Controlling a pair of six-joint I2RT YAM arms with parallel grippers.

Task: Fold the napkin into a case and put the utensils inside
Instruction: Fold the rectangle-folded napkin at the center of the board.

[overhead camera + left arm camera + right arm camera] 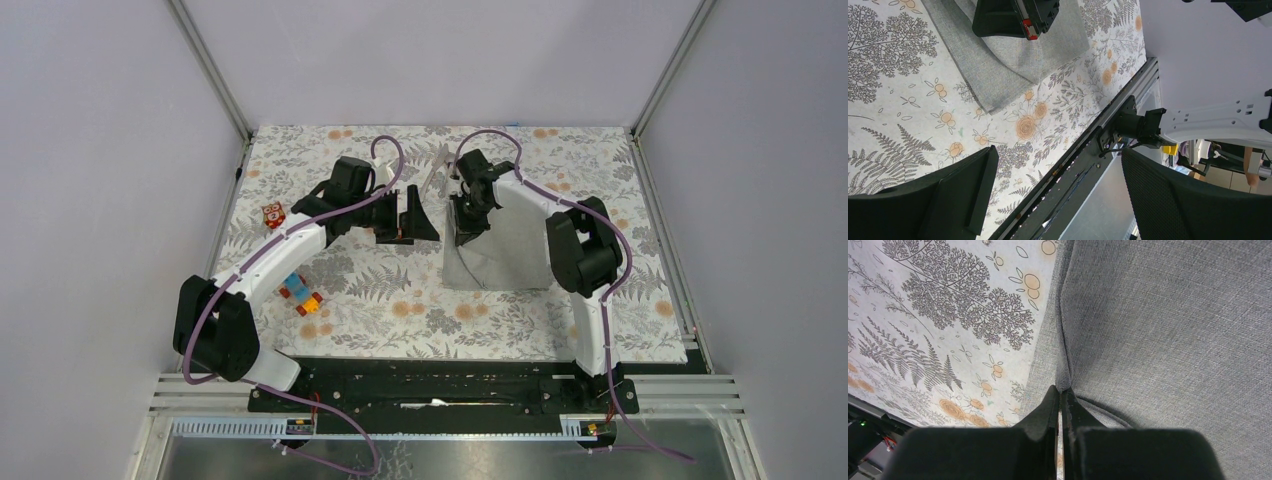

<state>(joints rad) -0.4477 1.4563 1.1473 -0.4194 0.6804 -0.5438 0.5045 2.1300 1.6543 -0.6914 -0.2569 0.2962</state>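
The grey napkin (510, 250) lies partly folded right of centre on the floral tablecloth. My right gripper (468, 228) is shut on a pinched fold at the napkin's left edge; the right wrist view shows the fingers (1050, 405) closed on the cloth (1168, 315). My left gripper (418, 215) is open and empty, hovering just left of the napkin. In the left wrist view its jaws (1058, 155) stand wide apart, with the napkin (1013, 60) and the right gripper (1015, 17) above. The silver utensils (437, 166) lie behind the grippers, partly hidden.
Colourful toy blocks (300, 294) and a red-and-white block (272, 214) lie at the left under the left arm. Metal frame posts stand at the table's back corners. A black rail (1083, 165) runs along the near edge.
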